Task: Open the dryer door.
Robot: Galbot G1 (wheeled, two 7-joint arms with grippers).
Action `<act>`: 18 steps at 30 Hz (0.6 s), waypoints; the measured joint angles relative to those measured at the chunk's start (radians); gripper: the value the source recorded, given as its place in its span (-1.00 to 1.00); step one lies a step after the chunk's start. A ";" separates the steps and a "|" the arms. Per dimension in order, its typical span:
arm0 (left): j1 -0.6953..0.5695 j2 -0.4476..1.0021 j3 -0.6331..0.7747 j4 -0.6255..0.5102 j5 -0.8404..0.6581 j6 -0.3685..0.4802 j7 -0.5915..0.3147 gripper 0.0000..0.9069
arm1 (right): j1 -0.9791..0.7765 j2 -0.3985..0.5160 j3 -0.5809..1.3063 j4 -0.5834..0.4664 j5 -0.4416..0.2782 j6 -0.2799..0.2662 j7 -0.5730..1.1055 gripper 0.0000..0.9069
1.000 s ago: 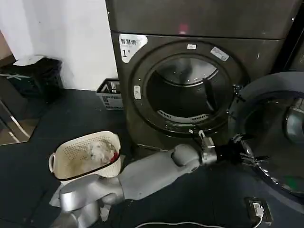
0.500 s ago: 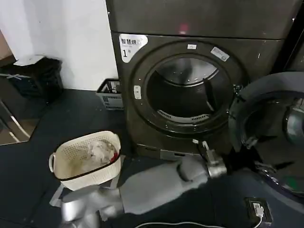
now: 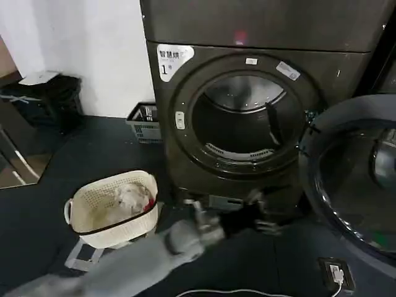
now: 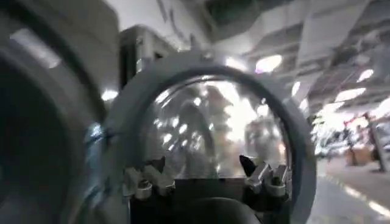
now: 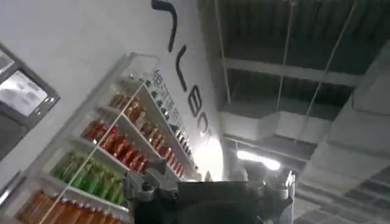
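The dryer fills the upper middle of the head view, a dark machine with its round drum mouth uncovered and a white label with a "1" at its upper left corner. The dryer door stands swung wide open at the right edge of the frame, hinged beside the drum mouth, its dark glass ringed by a wide rim; in the left wrist view the same door shows as a pale ring round shiny glass. The left arm reaches from the lower left corner across the dark floor, and the left gripper sits low in the middle of the frame, below the drum mouth and apart from the door. Its fingers are spread wide with nothing between them. A cream laundry basket with clothes sits at lower left. The right gripper points up at shelves of bottles; its fingers stand apart, empty.
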 joint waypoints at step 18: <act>-0.101 0.599 -0.146 -0.201 0.032 0.403 0.090 1.00 | 0.079 -0.008 -0.091 0.070 -0.018 -0.007 -0.026 1.00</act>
